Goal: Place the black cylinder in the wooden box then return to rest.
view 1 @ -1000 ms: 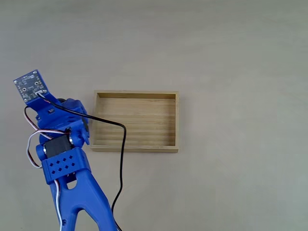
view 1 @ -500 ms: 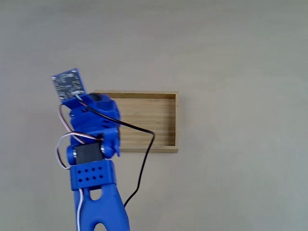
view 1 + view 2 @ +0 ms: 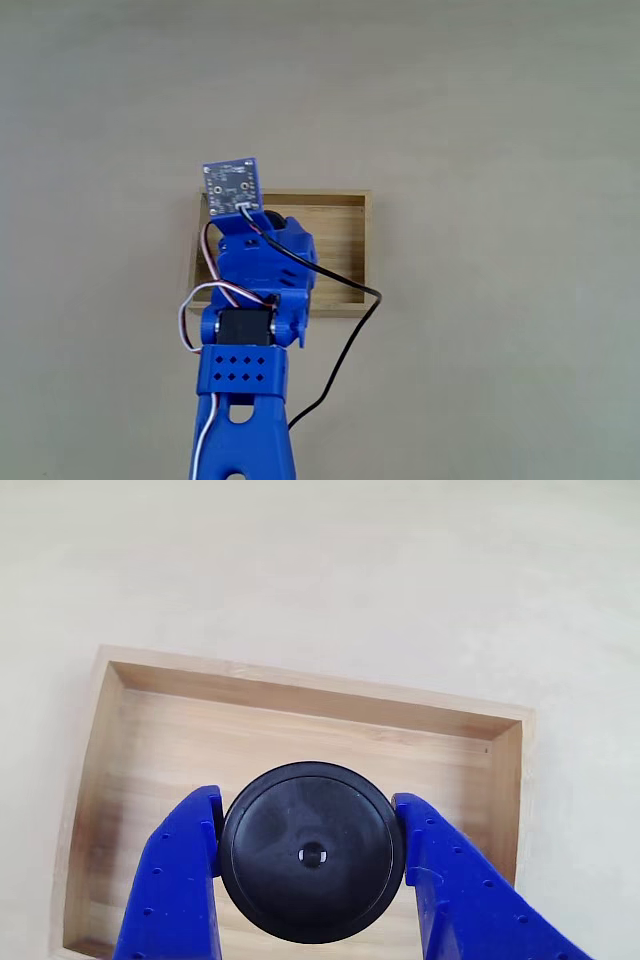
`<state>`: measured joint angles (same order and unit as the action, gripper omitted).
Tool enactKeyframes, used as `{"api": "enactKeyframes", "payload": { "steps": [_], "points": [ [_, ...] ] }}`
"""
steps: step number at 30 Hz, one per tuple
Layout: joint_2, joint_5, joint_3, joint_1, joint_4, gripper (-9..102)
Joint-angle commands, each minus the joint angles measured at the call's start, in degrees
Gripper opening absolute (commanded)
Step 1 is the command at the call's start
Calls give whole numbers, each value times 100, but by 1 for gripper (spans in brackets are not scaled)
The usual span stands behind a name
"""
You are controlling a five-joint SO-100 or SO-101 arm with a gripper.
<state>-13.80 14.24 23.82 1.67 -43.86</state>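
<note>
The gripper (image 3: 312,880) holds the black cylinder (image 3: 312,852) between its two blue fingers (image 3: 175,880), above the floor of the wooden box (image 3: 300,695). I judge the carrying is done; release and the return to rest are left. Its round top is slightly glossy.

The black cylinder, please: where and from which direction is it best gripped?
By its curved side wall, from above, one of the fingers on each opposite side, as the gripper holds the black cylinder now. Its round top is flat and offers no edge; the parallel sides suit a squeeze across its width.
</note>
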Motion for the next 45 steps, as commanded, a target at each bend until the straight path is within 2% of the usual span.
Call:
{"api": "enactKeyframes", "payload": {
  "steps": [1, 15, 43, 45],
  "points": [
    [-26, 26, -79, 167, 422, 20],
    [879, -246, -114, 114, 1046, 20],
    [1424, -360, -193, -44, 1257, 21],
    [1424, -360, -193, -53, 1266, 24]
  ]
}}
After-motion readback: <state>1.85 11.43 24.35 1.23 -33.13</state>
